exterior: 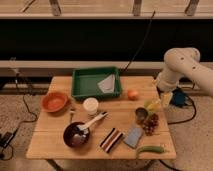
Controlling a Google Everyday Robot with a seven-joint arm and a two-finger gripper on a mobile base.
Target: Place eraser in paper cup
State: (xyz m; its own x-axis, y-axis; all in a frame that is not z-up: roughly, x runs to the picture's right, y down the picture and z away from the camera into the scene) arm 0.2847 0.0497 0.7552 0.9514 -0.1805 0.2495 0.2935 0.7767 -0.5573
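Note:
The eraser (111,139), a flat striped block of dark, white and reddish-brown, lies near the front edge of the wooden table (52,132). The white paper cup (90,106) stands upright about mid-table, behind and to the left of the eraser. My white arm reaches in from the right, and the gripper (164,94) hangs by the table's right edge, far from both the eraser and the cup. It holds nothing that I can see.
A green tray (82,89) with white paper stands at the back. An orange bowl (54,101) is at the left, a dark bowl (75,136) with a white utensil in front. An orange fruit (132,94), dark can (141,115), grapes (150,124), light blue pad (133,136) and green chili (150,149) crowd the right.

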